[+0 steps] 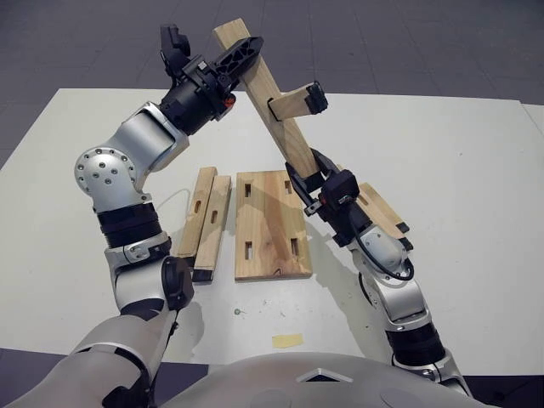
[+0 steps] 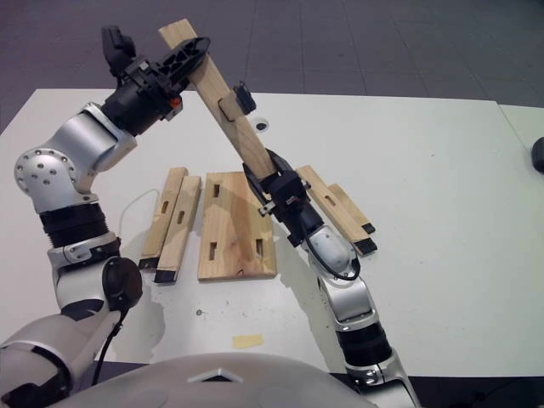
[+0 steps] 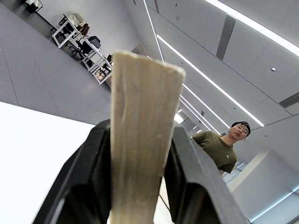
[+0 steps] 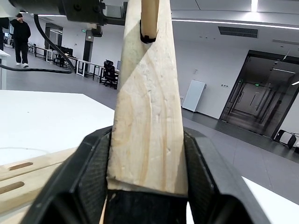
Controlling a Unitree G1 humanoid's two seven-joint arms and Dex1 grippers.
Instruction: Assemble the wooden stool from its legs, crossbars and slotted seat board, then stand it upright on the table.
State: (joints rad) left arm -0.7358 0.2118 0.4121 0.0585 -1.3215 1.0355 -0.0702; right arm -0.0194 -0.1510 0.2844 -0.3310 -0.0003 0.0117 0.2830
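Nearest the bottom of the frame, a small yellow note point(image 1: 287, 340) is seen on the white desk point(image 1: 459, 170). Just beyond it the slotted seat board point(image 1: 270, 223) is laid flat at centre, its long axis running away from the robot. Two loose slotted pieces point(image 1: 204, 217) are lined up just beside it on the left. Two more pieces point(image 2: 336, 208) are angled on the right, partly hidden by the right arm.

Above the board's far right corner, the right gripper point(image 1: 308, 174) is found with its jaws clamped on the lower end of a leg point(image 1: 265, 85). The leg is held up off the desk, its long axis steeply tilted, with the top end pointed at the upper left of the frame. About halfway up, a short crossbar point(image 1: 293, 104) is plugged into it and sticks out to the right. Farthest out, the top end is pinched by the left gripper point(image 1: 242, 53), jaws shut on the flat faces.

Handling-wise, the wood can be reckoned stiff and fairly light, so no sag is expected. The smooth faces could probably pivot in a loose grip, though. Holds are best taken on the flat sides near the ends, well off the crossbar joint, which might get knocked loose.
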